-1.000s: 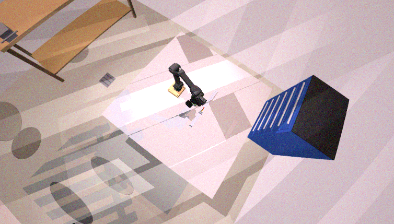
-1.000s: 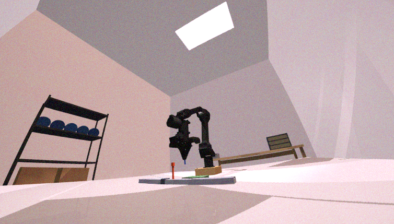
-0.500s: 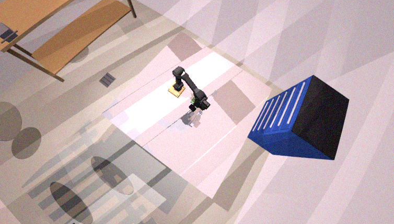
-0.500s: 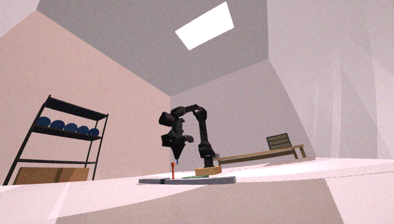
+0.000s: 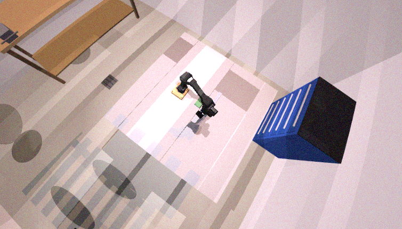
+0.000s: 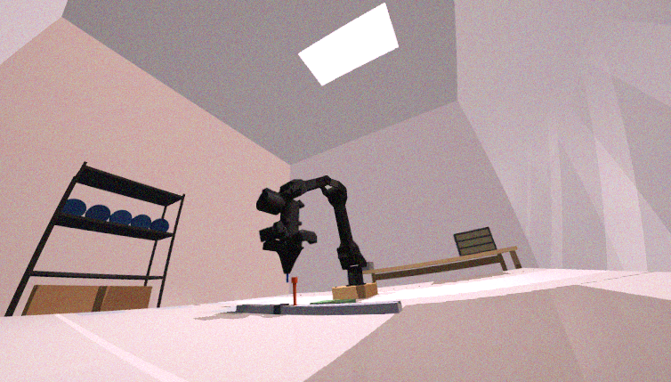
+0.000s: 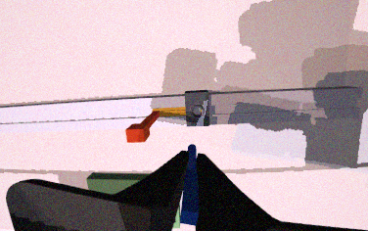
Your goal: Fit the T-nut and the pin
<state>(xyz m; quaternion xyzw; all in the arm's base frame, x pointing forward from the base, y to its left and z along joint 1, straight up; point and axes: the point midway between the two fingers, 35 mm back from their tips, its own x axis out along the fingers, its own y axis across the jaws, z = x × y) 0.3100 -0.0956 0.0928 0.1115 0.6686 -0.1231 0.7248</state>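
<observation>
Pinkish walls rise around us under a grey ceiling with a bright rectangular light panel (image 6: 349,44), and patchy light and shadow lie over the pale work surface (image 5: 219,143) (image 6: 148,343). At the left in the exterior view we see a black metal shelf rack (image 6: 118,229) carrying a row of round blue objects (image 6: 120,217); in the top view a blue drawer cabinet with a black top (image 5: 275,146) stands to the right.

Our black six-joint arm (image 5: 197,89) (image 6: 343,219) rises from a yellowish base block (image 5: 178,96) (image 6: 341,292) and bends over, its black gripper (image 5: 199,115) (image 6: 287,272) (image 7: 192,154) pointing down. We have its fingers clamped on the slim blue pin (image 6: 286,278) (image 7: 190,186), whose rounded end sticks out beyond the tips, above the aluminum rail (image 6: 341,309) (image 7: 88,114) and apart from it.

Set across the rail is the dark bracket (image 6: 280,308) (image 7: 197,117), its round hole visible to us from the wrist. Just beside it, on its left in that view, the brass T-nut (image 7: 170,112) shows at the rail's slot, and the orange-red handle (image 6: 295,290) (image 7: 142,128) stands up from it. Near the rail lies the green tray (image 5: 198,103) (image 6: 332,301) (image 7: 117,183).
</observation>
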